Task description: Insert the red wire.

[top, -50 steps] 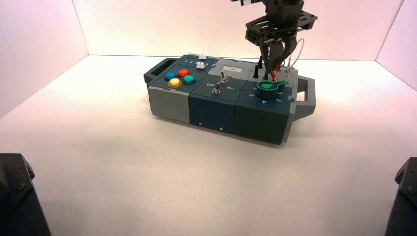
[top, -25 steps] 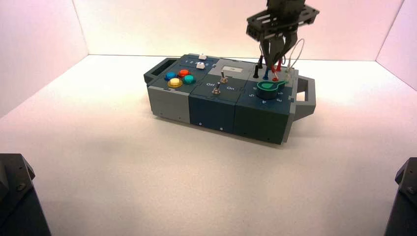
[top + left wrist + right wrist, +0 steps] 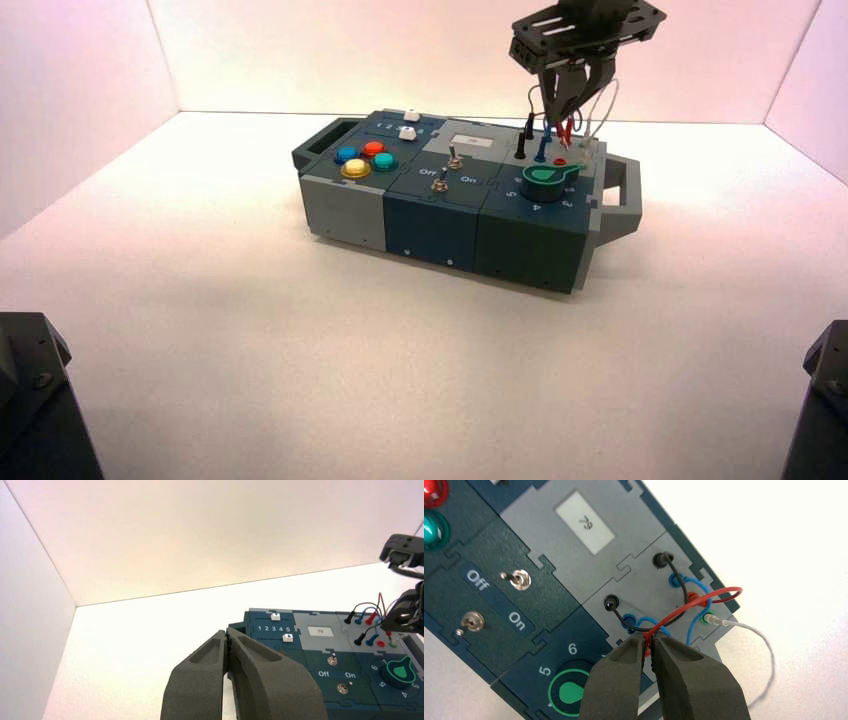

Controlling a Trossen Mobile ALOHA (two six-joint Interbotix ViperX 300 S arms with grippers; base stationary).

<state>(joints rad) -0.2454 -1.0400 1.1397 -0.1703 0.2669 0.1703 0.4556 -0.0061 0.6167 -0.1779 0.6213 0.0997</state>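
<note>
In the high view's upper right, the right gripper (image 3: 562, 120) is clamped on the red wire's (image 3: 719, 591) loose end; a tilted plug could miss the red socket (image 3: 559, 161). The left arm (image 3: 45, 400) waits lower left.

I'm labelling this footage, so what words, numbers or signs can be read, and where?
"1 2 3 4 5": dark blue panel with two white sliders.
"79": pale rectangular display on the grey panel.
"Off" and "On": dark panel with metal toggle switches.
"6", "5", "4", "3": around the round green knob; its remaining markings are hidden or too small to read.
No brand is readable.
</note>
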